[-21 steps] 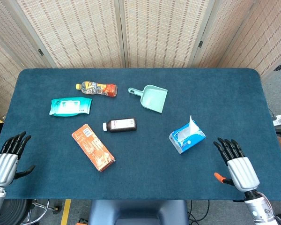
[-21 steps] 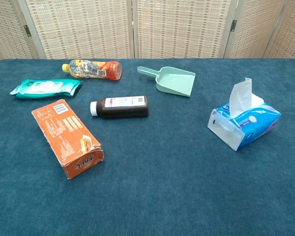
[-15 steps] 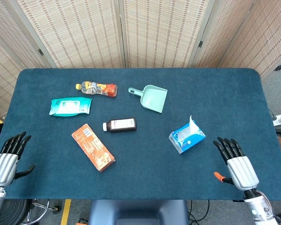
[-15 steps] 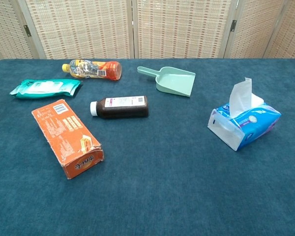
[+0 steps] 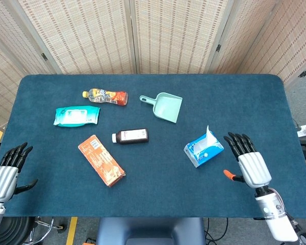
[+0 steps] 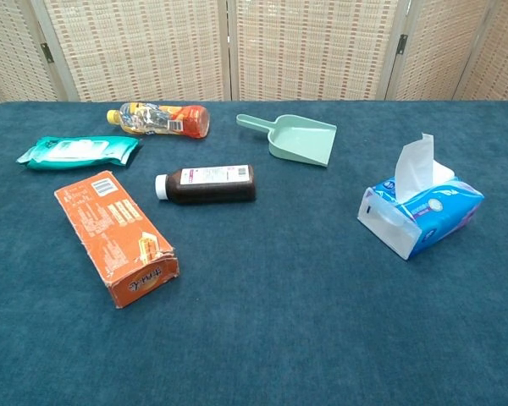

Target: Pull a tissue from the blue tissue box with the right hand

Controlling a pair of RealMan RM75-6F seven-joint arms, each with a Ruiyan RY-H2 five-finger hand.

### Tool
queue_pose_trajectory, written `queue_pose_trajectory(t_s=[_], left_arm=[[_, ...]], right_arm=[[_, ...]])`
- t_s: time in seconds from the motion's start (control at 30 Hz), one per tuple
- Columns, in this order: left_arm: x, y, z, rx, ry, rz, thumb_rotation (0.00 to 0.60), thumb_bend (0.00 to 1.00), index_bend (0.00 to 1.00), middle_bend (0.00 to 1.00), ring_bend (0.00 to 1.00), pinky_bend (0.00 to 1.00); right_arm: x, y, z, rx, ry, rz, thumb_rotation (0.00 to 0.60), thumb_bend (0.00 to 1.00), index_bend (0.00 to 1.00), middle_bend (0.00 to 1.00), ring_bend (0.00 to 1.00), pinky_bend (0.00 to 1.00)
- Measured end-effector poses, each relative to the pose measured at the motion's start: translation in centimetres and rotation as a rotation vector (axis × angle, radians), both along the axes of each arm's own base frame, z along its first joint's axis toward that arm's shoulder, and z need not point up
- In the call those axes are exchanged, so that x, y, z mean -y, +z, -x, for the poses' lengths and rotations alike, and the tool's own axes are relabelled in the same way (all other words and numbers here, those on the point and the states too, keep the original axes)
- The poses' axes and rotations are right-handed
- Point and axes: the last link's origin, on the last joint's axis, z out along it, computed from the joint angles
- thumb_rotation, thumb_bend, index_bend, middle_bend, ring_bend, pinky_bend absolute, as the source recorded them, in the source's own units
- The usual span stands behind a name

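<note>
The blue tissue box lies on the right half of the table, with a white tissue standing up out of its slot. My right hand hovers just right of the box, palm down, fingers spread and empty, its fingertips level with the box. My left hand stays at the table's near left corner, fingers apart and empty. The chest view shows only a fingertip of my right hand.
Left of the box lie a brown medicine bottle, an orange carton, a teal wipes pack, a drink bottle and a mint dustpan. The blue table ends close behind my right hand.
My right hand has moved forward and to the left, closer to the tissue box. The left hand and all objects have stayed put.
</note>
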Motion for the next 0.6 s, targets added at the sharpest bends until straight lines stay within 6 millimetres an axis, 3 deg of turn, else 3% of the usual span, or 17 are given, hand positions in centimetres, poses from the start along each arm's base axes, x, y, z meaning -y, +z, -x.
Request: queue_pose_trajectory(t_s=[0.2,0.6], left_arm=[[-0.1,0.1,0.1,0.007,0.005,0.002,0.6,0.26,0.0,0.0,0.0,0.12],[0.1,0.3,0.5,0.02,0.016,-0.003,0.6,0.26,0.0,0.0,0.0,0.12]], right_arm=[[3.0,-1.3,-1.6,-0.027,-0.029,-0.028,0.6,0.11,0.26,0.17,0.0,0.0],[8.4,-5.2,-4.8,-0.066,-0.086,-0.078,0.6,0.13,0.33,0.23,0.0,0.0]])
